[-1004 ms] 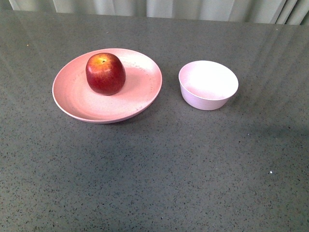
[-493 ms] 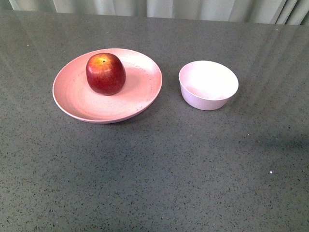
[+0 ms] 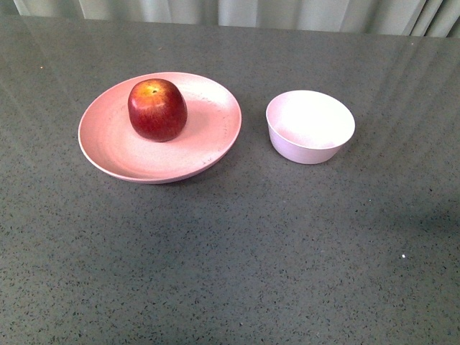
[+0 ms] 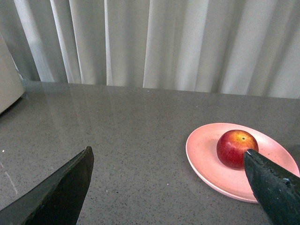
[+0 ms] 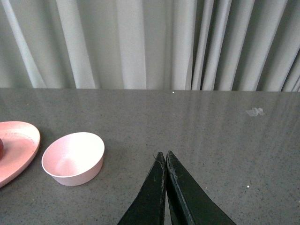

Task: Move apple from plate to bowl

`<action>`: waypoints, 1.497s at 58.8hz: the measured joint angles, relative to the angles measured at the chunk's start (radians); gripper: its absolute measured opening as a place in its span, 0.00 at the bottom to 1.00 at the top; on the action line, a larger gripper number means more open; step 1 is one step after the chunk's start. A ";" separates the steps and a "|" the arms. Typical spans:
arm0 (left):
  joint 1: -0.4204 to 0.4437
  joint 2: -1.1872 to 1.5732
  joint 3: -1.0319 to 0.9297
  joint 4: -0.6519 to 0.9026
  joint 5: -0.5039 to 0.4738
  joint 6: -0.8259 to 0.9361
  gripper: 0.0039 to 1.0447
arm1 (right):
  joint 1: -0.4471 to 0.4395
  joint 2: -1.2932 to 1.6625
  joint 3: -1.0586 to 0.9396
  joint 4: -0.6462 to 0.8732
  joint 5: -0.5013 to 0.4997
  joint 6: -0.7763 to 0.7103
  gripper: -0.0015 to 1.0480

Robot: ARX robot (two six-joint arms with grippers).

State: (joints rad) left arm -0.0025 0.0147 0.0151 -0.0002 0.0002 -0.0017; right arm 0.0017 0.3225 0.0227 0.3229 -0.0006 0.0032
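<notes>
A glossy dark red apple [image 3: 157, 109] with a yellowish stem patch sits on the wide salmon-pink plate [image 3: 208, 136] at the left of the grey table. The small pale pink-lilac bowl [image 3: 310, 126] stands empty to the plate's right. Neither arm shows in the front view. In the left wrist view my left gripper [image 4: 168, 157] is open and empty, short of the plate [image 4: 206, 159], with the apple [image 4: 236, 148] just past one fingertip. In the right wrist view my right gripper [image 5: 165, 154] is shut and empty, to the side of the bowl [image 5: 73, 158]; the plate's edge [image 5: 18, 145] shows beyond it.
Pale curtains [image 3: 237, 11] hang behind the table's far edge. A pale object [image 4: 8, 79] stands at the edge of the left wrist view. A small white scrap [image 5: 255, 111] lies on the table in the right wrist view.
</notes>
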 joint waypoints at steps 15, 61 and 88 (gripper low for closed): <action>0.000 0.000 0.000 0.000 0.000 0.000 0.92 | 0.000 -0.088 0.000 -0.087 0.000 0.000 0.02; 0.000 0.000 0.000 0.000 0.000 0.000 0.92 | 0.000 -0.316 0.000 -0.322 0.000 -0.001 0.42; -0.115 0.846 0.377 -0.086 0.523 0.166 0.92 | 0.000 -0.318 0.000 -0.322 0.001 -0.001 0.91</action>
State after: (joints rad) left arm -0.1173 0.8608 0.3920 -0.0864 0.5228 0.1646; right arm 0.0013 0.0048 0.0231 0.0013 0.0006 0.0025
